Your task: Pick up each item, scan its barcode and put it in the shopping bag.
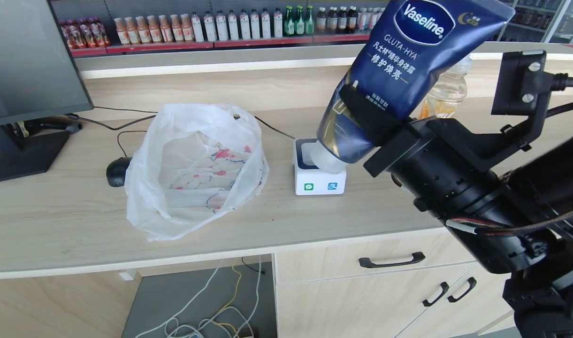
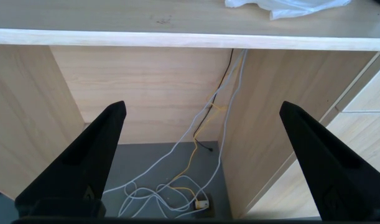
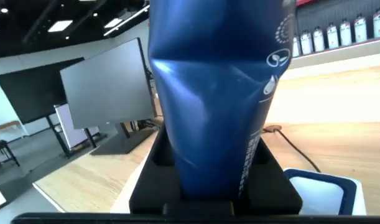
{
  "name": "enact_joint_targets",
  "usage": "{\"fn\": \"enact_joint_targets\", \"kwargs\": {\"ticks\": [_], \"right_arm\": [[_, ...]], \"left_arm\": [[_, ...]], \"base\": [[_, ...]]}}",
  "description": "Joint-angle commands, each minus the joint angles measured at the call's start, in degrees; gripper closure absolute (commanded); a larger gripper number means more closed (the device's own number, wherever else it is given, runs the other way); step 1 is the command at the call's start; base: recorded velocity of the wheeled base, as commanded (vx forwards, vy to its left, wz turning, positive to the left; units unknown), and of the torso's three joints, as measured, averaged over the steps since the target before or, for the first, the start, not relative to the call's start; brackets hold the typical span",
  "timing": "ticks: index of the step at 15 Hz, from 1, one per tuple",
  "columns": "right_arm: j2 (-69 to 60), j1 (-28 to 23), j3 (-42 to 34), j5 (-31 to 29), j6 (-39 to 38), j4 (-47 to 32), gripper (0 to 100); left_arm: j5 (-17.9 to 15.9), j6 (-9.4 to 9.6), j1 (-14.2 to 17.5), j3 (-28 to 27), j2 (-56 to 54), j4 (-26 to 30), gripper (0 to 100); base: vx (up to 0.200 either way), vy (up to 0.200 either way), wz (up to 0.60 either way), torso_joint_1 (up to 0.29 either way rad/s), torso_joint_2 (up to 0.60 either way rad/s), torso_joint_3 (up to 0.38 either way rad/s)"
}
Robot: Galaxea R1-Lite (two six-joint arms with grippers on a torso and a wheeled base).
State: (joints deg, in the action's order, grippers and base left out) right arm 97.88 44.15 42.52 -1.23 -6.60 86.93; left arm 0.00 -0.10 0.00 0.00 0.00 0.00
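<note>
The blue lotion tube (image 1: 403, 61) hangs cap-down in the right end effector (image 1: 368, 124), whose fingers are closed across the lower body just above the pale cap. The cap hovers close over the window of the white scanner (image 1: 320, 180) on the table (image 1: 56, 211). I judge the tube to be a soft, squeezable plastic with a glossy skin. It is light to middling in weight, it yields under pressure, and it may slip if pinched on the flat upper part. The firmer shoulder near the cap, where it is held now, looks the safest place, and a hard squeeze there risks forcing lotion against the cap. The shopping bag (image 1: 197, 164) sits just beside the scanner, on its left, with its mouth open but slumped. The thin film will give no support, so the tube should drop in from above. The left end effector (image 2: 202, 112) is at about table-top height by the front edge, fingers spread wide and empty. The barcode cannot be made out. The head view shows the printed front and the right wrist view shows one plain blue side (image 3: 214, 93), so the code is probably on a face turned away from both. A clear bottle (image 1: 448, 89) stands behind the tube, mostly covered by it, and the top of the tube is cut off at the frame edge.
</note>
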Motion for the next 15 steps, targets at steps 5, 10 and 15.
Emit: {"fn": "enact_joint_targets", "kwargs": {"ticks": [5,10,15], "right_arm": [[3.9,-0.5,1.9,0.1,11.5,1.2,100],[4.3,-0.7,4.2,-0.4,10.3,1.4,100],[4.1,-1.4,4.2,-0.4,9.1,1.4,100]], "left_arm": [[0.0,0.01,0.0,0.0,0.0,0.0,0],[0.0,-0.17,0.0,0.0,0.0,0.0,0],[0.0,-0.17,0.0,0.0,0.0,0.1,0]], "base": [[0.0,0.0,0.0,0.0,0.0,0.0],[0.0,0.12,0.0,0.0,0.0,0.001],[0.0,0.2,0.0,0.009,0.0,0.002]]}}
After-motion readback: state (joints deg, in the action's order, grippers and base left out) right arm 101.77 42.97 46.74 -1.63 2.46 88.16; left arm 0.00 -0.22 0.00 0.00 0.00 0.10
